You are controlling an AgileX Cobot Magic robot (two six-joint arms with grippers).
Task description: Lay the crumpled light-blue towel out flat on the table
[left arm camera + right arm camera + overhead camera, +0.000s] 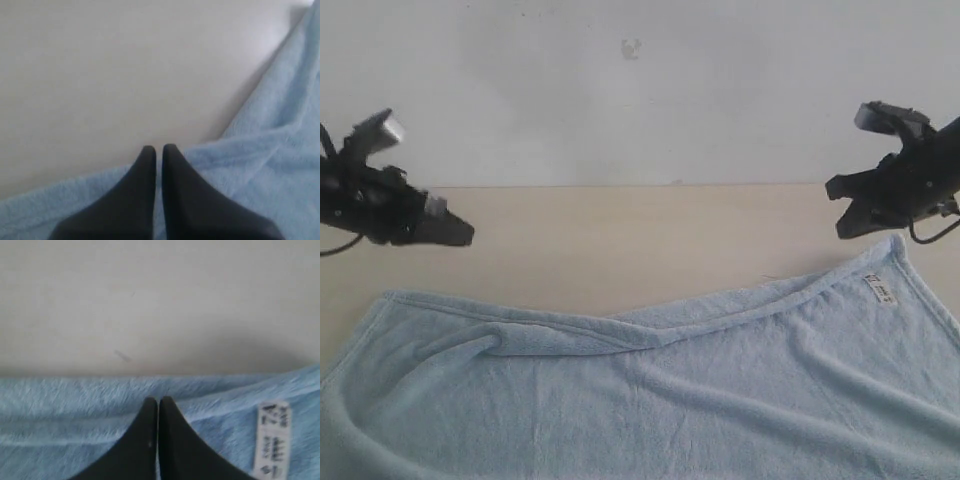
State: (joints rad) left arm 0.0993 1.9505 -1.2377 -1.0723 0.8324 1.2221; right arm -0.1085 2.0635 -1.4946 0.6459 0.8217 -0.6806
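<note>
Exterior view, towel: the light-blue towel point(720, 390) lay on the table point(620, 230), mostly opened out, with a rolled fold point(570, 338) along its far edge.
Exterior view, handling: it looked soft, limp and light, with a grippy pile. The hemmed far corners were judged the best places to pinch, as a pull there would drag out the fold.
Exterior view, left gripper: the left gripper point(465, 232) hung over bare table beyond the far left corner, pressed together and apart from the cloth.
Exterior view, right gripper: the right gripper point(844, 222) sat just beside the corner bearing the white tag point(881, 289). No cloth hung from it.
Left wrist view, fingers: the black fingers point(145, 170) were clenched to a thin slit with nothing between them. The towel point(270, 165) lay beneath, its edge meeting the table point(125, 75).
Right wrist view, fingers: the fingers point(172, 420) were likewise clamped and empty, above the towel's hem point(75, 387) and near the tag point(272, 440). The tips did not touch the pile.
</note>
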